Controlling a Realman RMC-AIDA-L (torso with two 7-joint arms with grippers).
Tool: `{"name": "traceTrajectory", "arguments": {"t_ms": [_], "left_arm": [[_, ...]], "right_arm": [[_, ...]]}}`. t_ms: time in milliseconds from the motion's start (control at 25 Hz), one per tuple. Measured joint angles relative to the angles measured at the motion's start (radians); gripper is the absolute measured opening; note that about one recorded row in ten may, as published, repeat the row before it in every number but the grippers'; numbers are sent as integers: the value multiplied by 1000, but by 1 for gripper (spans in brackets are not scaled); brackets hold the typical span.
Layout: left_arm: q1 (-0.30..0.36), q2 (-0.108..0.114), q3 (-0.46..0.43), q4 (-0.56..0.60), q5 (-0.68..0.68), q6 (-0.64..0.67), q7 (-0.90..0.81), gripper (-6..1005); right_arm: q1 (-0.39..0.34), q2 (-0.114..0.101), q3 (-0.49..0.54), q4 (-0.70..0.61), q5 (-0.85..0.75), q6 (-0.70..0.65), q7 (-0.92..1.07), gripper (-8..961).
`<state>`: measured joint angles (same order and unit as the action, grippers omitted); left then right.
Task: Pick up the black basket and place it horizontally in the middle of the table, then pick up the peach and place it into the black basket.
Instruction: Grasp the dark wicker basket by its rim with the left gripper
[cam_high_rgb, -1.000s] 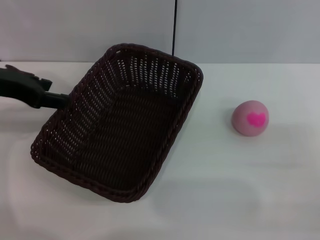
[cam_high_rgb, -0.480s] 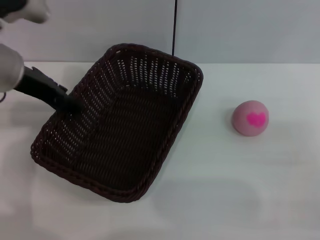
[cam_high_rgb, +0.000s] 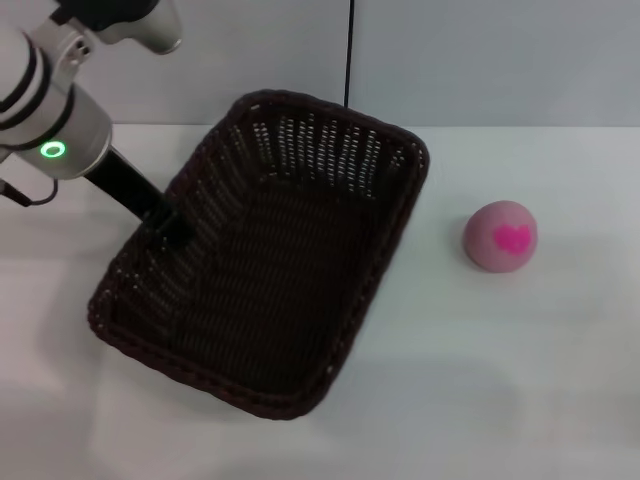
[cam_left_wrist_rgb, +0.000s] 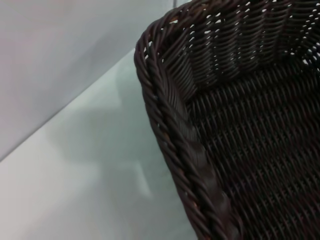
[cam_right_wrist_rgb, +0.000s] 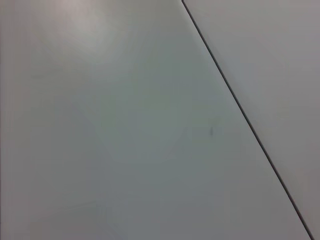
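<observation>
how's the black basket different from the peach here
The black basket is large, rectangular and dark woven wicker; the peach is small, round and dusty pink with a magenta blotch. The left gripper is at the basket's rim; the peach sits untouched. Both rest on the table.

basket (cam_high_rgb: 270, 300): dark brown-black open weave, braided rim | peach (cam_high_rgb: 500, 237): dusty pink, magenta heart blotch | bench (cam_high_rgb: 500, 400): plain white

Left gripper (cam_high_rgb: 172, 232) tips hidden at the basket (cam_high_rgb: 270, 260) rim; can't tell whether they clamp it. Left arm cut off by head view's top-left edge. Left wrist view crops the basket (cam_left_wrist_rgb: 240, 120) to one corner. Right gripper not visible anywhere.
</observation>
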<state>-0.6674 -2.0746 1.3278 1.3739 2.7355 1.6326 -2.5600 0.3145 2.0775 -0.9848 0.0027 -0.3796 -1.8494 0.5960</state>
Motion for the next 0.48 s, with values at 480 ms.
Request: {"name": "traceTrajectory", "arguments": {"t_ms": [480], "left_arm": [[-30,0,65,-27,14,24,-20,339]], "right_arm": [[2,-6,9,-58,1,53,-1,694]]}}
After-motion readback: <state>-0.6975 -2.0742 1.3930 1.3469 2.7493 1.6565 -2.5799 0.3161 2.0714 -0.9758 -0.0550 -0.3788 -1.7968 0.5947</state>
